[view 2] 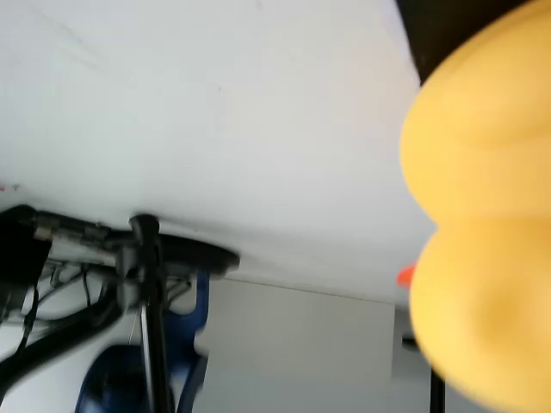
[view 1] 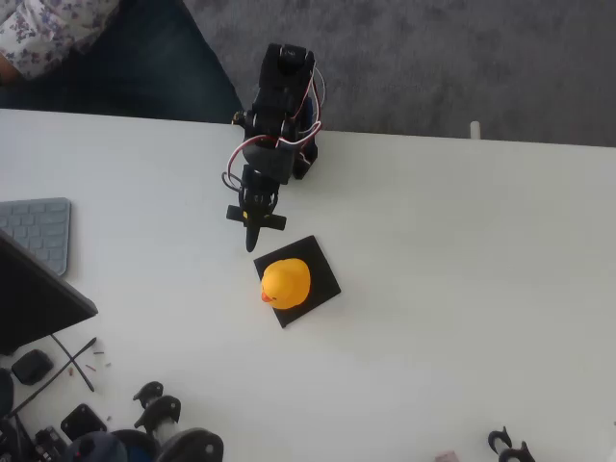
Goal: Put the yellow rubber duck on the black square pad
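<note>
The gripper [view 1: 252, 236] hangs just beside the black square pad [view 1: 322, 265], apart from the yellow rubber duck [view 1: 286, 281], its jaws apparently closed and empty; the duck sits on the pad, so the placement looks done

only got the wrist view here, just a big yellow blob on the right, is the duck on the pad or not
Observer: Yes. In the overhead view the yellow rubber duck sits on the black square pad, inside its edges.
Operator: where's the gripper then
Observer: The gripper is just off the pad's upper-left corner, apart from the duck and not holding it.
Operator: which way is the duck facing
Observer: Its orange beak points toward the lower left of the overhead picture.
Operator: anything close by to bump
Observer: Loose black parts lie along the table's lower-left edge, well away from the pad.
</note>
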`<state>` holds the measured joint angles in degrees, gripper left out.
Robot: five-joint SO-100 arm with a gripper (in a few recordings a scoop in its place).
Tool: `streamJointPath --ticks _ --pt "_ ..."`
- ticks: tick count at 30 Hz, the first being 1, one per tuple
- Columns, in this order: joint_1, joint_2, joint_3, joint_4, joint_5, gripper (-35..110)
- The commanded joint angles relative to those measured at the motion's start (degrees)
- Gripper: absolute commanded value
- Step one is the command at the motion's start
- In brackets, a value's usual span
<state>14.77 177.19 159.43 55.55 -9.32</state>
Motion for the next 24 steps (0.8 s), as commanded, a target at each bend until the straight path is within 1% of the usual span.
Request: streamJointPath --ticks 1,3,5,8,10,24 --pt "0.79 7.12 3.52 0.79 -0.62 12" --pt "0.62 12.48 5.8 1.05 -0.7 12" --pt "-1.85 16.44 7.38 1.23 -0.62 12" --pt "-7.65 17.49 8.96 1.23 -0.62 13" --pt "-9.67 17.49 9.05 1.14 -0.62 13" --pt "-10.55 17.49 11.69 1.23 -0.62 13"
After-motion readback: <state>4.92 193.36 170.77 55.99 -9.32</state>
